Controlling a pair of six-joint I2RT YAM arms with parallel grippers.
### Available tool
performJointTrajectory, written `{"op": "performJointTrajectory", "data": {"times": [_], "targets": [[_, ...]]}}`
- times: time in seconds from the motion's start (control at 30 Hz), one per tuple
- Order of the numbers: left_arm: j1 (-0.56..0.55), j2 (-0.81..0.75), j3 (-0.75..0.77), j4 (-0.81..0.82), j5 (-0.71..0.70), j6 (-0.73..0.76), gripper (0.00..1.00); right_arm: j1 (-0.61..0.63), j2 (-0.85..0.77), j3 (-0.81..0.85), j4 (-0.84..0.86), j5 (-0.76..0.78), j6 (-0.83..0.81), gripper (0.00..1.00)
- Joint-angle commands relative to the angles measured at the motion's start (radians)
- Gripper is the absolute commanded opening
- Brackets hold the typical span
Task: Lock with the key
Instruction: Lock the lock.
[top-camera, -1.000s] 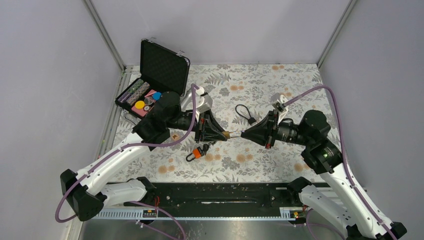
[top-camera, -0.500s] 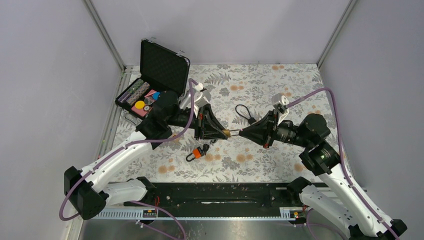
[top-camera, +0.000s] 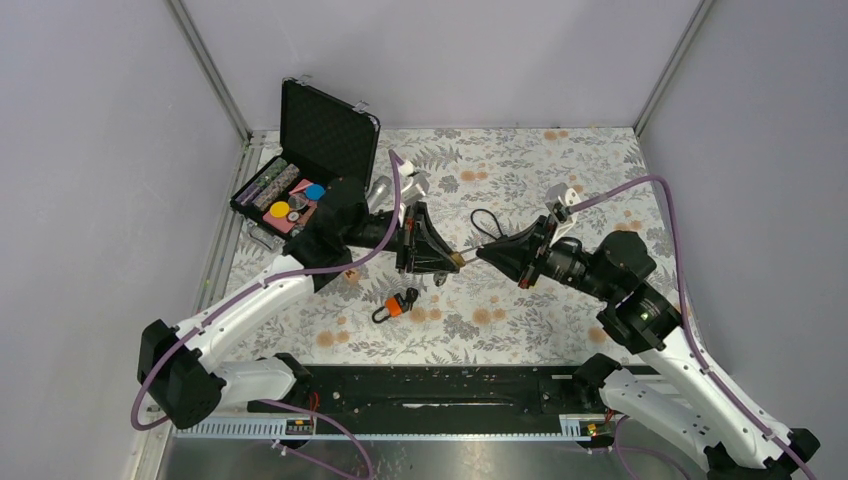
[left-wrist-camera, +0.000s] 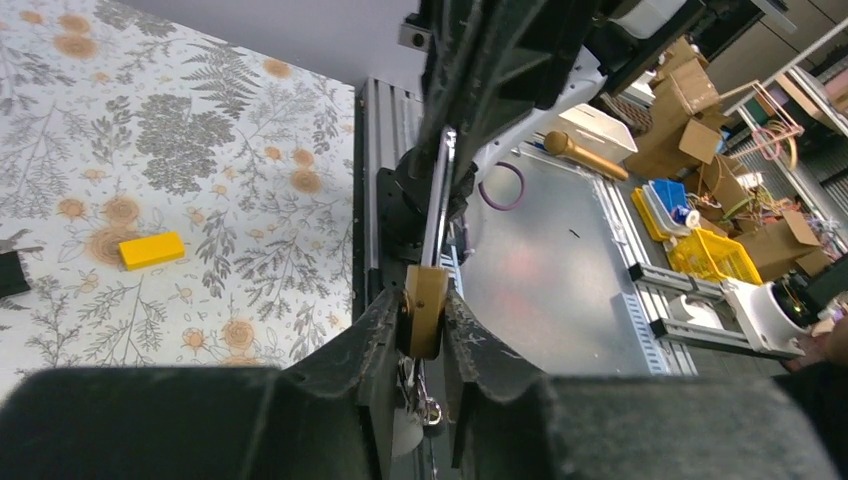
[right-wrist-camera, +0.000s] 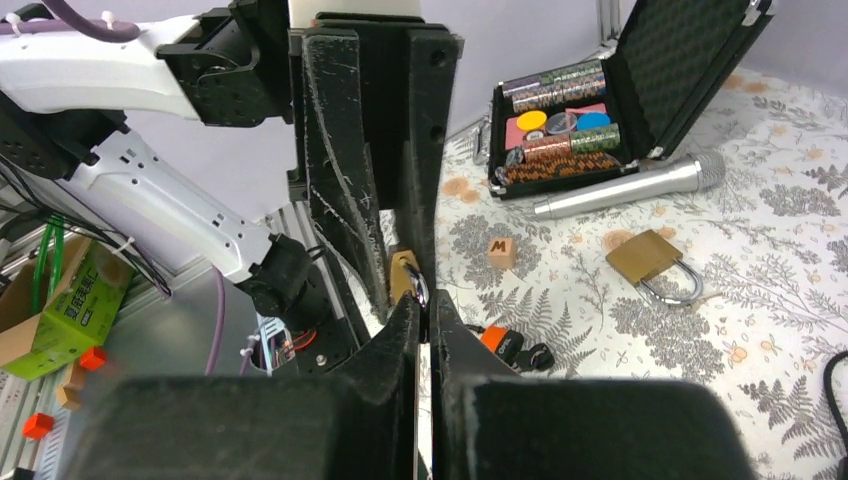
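Above the middle of the mat my two grippers meet tip to tip. My left gripper (top-camera: 445, 263) is shut on a small brass padlock (left-wrist-camera: 426, 312), which shows between its fingers in the left wrist view. A thin silver shackle (left-wrist-camera: 438, 195) runs from the padlock's end into my right gripper (top-camera: 483, 254), which is shut on the shackle's bend. In the right wrist view the padlock's body sits just beyond the pinched shackle (right-wrist-camera: 420, 292). A small ring hangs below the padlock (left-wrist-camera: 430, 408).
A second brass padlock (right-wrist-camera: 648, 260) lies on the mat beside a silver microphone (right-wrist-camera: 625, 188). An open black case (top-camera: 322, 135) with chips stands at the far left. An orange-and-black clip (top-camera: 392, 306), a black cable loop (top-camera: 490, 226), a wooden block (right-wrist-camera: 500, 250) and a yellow block (left-wrist-camera: 151, 250) lie loose.
Both grippers, still joined at the padlock, have shifted slightly towards the far side. The right wrist has tilted, and the left arm has swung inward.
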Motion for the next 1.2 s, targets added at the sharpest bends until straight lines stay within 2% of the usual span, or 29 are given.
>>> {"op": "performJointTrajectory", "data": {"times": [0.0,0.1,0.13,0.2,0.33,0.4,0.5,0.6,0.8,0.97,1.03,1.17], "targets": [[-0.003,-0.030,0.015,0.005,-0.092,0.119,0.33,0.050,0.007,0.078,-0.138,0.066,-0.059,0.00],[0.009,-0.051,0.015,-0.110,-0.118,0.230,0.65,0.049,0.018,0.125,-0.227,0.061,-0.104,0.00],[0.011,-0.056,0.013,-0.123,-0.130,0.259,0.73,0.050,0.028,0.141,-0.268,0.054,-0.126,0.00],[0.013,-0.063,0.013,-0.173,-0.148,0.323,0.81,0.050,0.056,0.174,-0.350,0.039,-0.179,0.00],[0.013,-0.046,0.028,-0.223,-0.132,0.403,0.83,0.049,0.114,0.218,-0.457,-0.045,-0.249,0.00],[0.013,-0.016,0.038,-0.229,-0.103,0.410,0.82,0.049,0.148,0.236,-0.497,-0.106,-0.268,0.00],[0.011,0.030,0.047,-0.231,-0.050,0.415,0.73,0.049,0.196,0.267,-0.525,-0.145,-0.267,0.00],[0.000,0.060,0.037,-0.240,-0.001,0.444,0.68,0.050,0.246,0.298,-0.540,-0.160,-0.247,0.00],[-0.026,0.070,0.006,-0.317,0.080,0.575,0.70,0.050,0.291,0.325,-0.538,-0.164,-0.237,0.00],[-0.045,0.079,0.010,-0.325,0.086,0.593,0.69,0.049,0.315,0.331,-0.524,-0.185,-0.229,0.00],[-0.050,0.094,0.022,-0.325,0.080,0.586,0.60,0.049,0.324,0.330,-0.508,-0.201,-0.222,0.00],[-0.049,0.114,0.055,-0.381,0.056,0.612,0.31,0.050,0.357,0.343,-0.492,-0.230,-0.204,0.00]]}}
